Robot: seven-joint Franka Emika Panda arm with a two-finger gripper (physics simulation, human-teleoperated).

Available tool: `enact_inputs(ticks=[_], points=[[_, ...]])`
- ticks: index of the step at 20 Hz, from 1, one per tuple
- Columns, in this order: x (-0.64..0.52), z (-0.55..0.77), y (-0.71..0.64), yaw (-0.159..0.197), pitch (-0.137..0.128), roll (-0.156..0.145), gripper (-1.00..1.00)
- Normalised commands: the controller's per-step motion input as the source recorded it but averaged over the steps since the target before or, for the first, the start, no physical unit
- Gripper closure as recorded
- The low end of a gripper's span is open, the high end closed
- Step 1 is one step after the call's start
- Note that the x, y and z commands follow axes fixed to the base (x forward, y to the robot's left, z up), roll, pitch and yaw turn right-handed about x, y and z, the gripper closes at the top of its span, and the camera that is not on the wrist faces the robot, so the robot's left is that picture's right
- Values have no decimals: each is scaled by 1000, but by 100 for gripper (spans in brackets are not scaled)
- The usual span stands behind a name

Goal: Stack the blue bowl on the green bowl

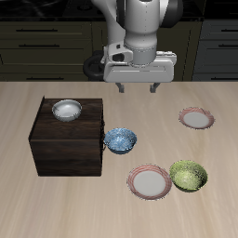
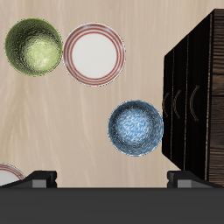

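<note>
The blue bowl (image 1: 120, 140) has a white speckled pattern and sits on the table right beside the dark wooden cabinet (image 1: 65, 144). It also shows in the wrist view (image 2: 136, 128). The yellow-green bowl (image 1: 188, 175) stands near the table's front edge, next to a pink-rimmed plate (image 1: 149, 181). It shows in the wrist view too (image 2: 33, 47). My gripper (image 1: 138, 89) hangs high above the table, behind the blue bowl. It is open and empty, with its fingertips (image 2: 39, 178) set wide apart.
The dark cabinet (image 2: 197, 96) carries a white-grey bowl (image 1: 66, 111) on its top. One pink-rimmed plate (image 2: 94, 54) lies between the two bowls. A second plate (image 1: 196, 117) lies farther back, and its edge shows in the wrist view (image 2: 7, 175).
</note>
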Motion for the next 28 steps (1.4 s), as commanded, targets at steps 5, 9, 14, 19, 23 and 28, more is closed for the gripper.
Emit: enact_inputs(ticks=[5,9,14,19,23,28], points=[[44,-153,222,26,-36,16,-100],[138,-301,197,36,-1,22,-100],[112,-370,-24,-1,22,8,-100],[32,-317,-54,8,28,18,-100],[40,-226,-49,-10,16,-6,-100],[53,-329,-31,6,30,-15,-100]])
